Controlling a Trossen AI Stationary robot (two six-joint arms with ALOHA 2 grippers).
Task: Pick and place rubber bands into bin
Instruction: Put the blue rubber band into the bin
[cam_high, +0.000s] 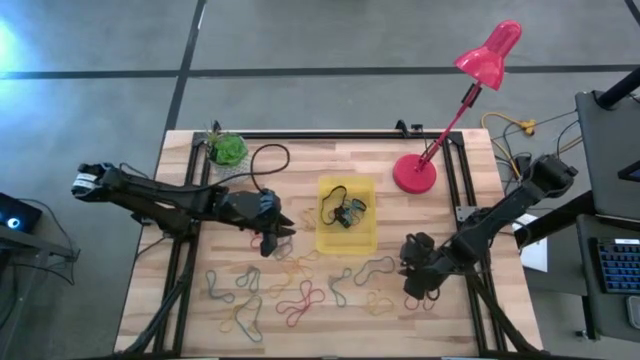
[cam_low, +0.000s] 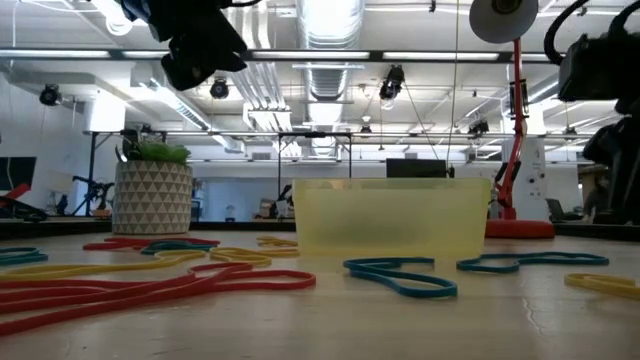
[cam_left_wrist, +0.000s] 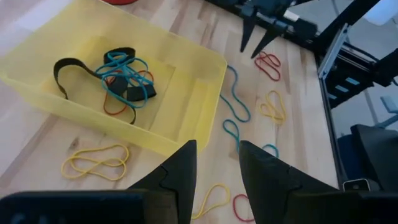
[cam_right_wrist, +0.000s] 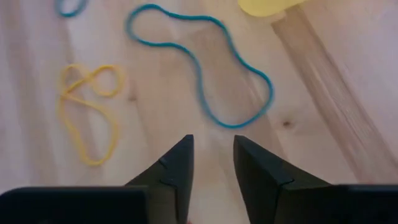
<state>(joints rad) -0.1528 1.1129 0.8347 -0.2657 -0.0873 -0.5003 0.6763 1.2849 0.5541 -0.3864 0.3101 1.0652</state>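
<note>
The shallow translucent yellow plastic bin (cam_high: 347, 228) sits mid-table, already holding a tangle of black, blue and red rubber bands (cam_left_wrist: 118, 78). More loose bands (cam_high: 300, 290) litter the wooden table (cam_high: 450, 200) in front of it. A red desk lamp (cam_high: 455, 110) and a small potted plant (cam_high: 226, 148) stand behind. The left gripper (cam_left_wrist: 214, 165) hovers beside the bin, fingers spread, empty. The right gripper (cam_right_wrist: 213, 162), fingers apart, hangs over a blue band (cam_right_wrist: 205, 68).

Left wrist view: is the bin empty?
No. The bin holds a tangle of rubber bands, among them black, blue and red ones.
</note>
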